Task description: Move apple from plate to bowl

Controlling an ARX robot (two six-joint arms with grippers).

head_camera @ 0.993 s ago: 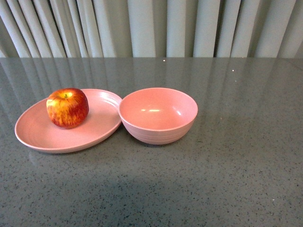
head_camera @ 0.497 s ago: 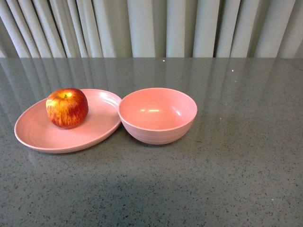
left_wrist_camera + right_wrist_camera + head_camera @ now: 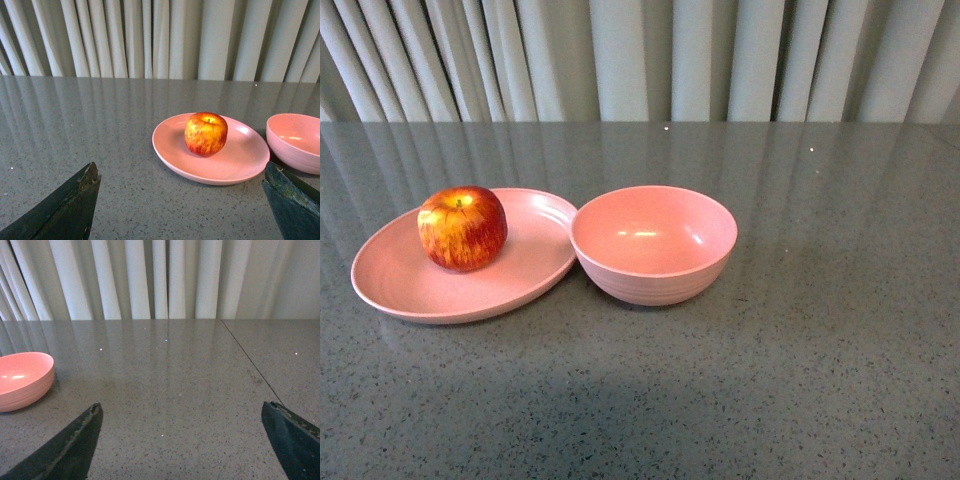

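A red apple (image 3: 462,228) with yellow streaks and a short stem rests on the shallow pink plate (image 3: 395,285) at the left of the table. The deep pink bowl (image 3: 653,244) stands just right of the plate, its wall touching the plate's rim, and holds nothing. Neither arm shows in the front view. In the left wrist view the apple (image 3: 205,133) sits on the plate (image 3: 172,155) ahead of my open left gripper (image 3: 181,175), with the bowl (image 3: 295,142) beside it. My right gripper (image 3: 181,412) is open over bare table, the bowl (image 3: 22,380) off to one side.
The dark speckled table top (image 3: 800,360) stretches around the dishes. Pale pleated curtains (image 3: 640,60) hang behind its far edge. A thin seam (image 3: 247,362) runs across the table in the right wrist view.
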